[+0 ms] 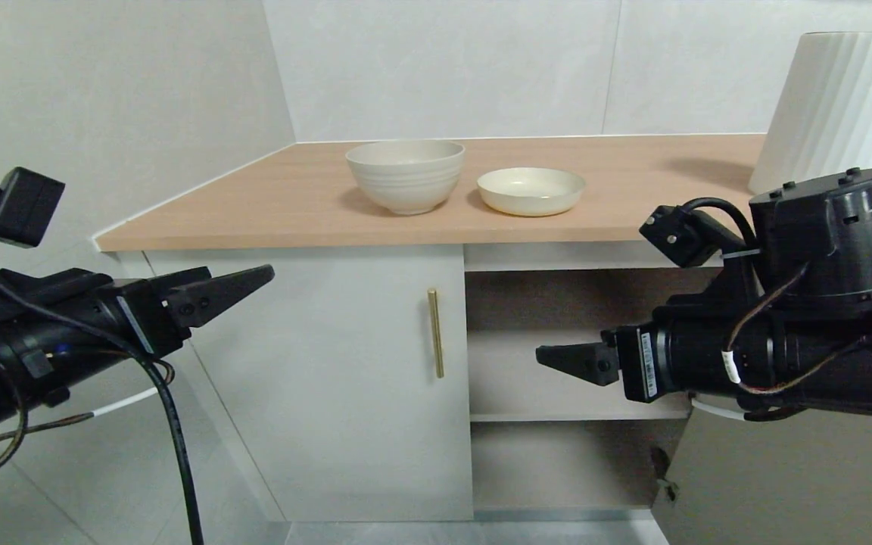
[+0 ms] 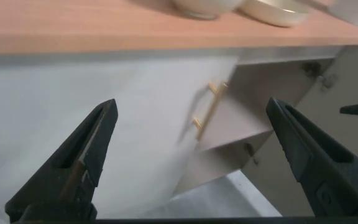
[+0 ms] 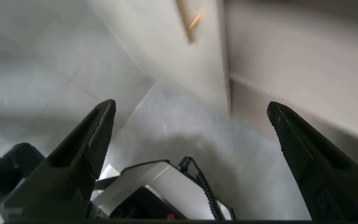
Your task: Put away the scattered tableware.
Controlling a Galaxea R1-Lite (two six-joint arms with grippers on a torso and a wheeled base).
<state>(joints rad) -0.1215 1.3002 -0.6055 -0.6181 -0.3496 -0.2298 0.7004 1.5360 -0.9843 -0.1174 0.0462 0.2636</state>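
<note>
Counter [image 1: 254,212], wood top, against tiled wall.

Bowl [image 1: 406,175]: cream, deep, upright on counter, toward the front. Plate [image 1: 531,190]: shallow, cream, just beside bowl on robot's R, small gap, not touching. Both look empty. Neither is held.

White ribbed lampshade [image 1: 845,106] at far R of counter, well apart from plate.

Cabinet under counter: L door [image 1: 330,378] closed, gold bar handle [image 1: 436,333] vertical near its R edge. R compartment open, bare shelf [image 1: 557,415] across the middle. R door [image 1: 784,484] swung out toward robot, hinge visible at its lower edge.

L gripper [image 1: 254,278]: below counter level, in front of closed door's L side, pointing toward cabinet. L wrist view shows the jaws spread wide, nothing between them; door and handle seen through the gap.

R gripper [image 1: 557,356]: in front of open compartment, about shelf height, pointing to robot's L. R wrist view: jaws spread wide, holding nothing; floor and door edge beyond.

Both grippers well apart from bowl and plate.
</note>
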